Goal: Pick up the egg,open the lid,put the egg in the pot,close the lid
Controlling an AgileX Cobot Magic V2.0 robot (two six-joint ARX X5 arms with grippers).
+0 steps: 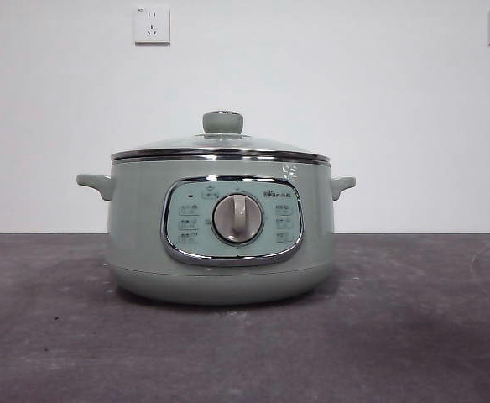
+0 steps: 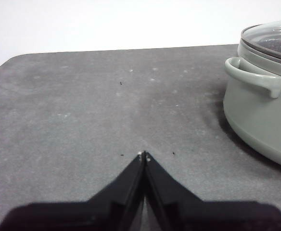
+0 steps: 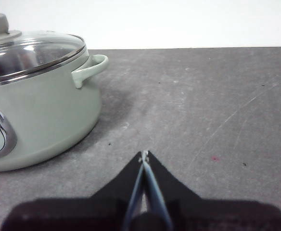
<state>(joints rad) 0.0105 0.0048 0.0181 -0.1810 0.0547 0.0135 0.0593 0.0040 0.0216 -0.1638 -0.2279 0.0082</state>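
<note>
The table (image 1: 413, 336) carried the pot (image 1: 140, 227) at its middle, the lid (image 1: 220, 144) seated on its rim. The left gripper (image 2: 144, 155) and right gripper (image 3: 144, 154) hung to either side, jaws pressed together, empty. No egg showed.

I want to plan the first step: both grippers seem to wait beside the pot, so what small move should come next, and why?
Probably find the egg first: no view shows it. The lid sits closed on the pot, and the left gripper and the right gripper are shut, empty, low over the table. Opening one gripper seems the sensible start.
</note>
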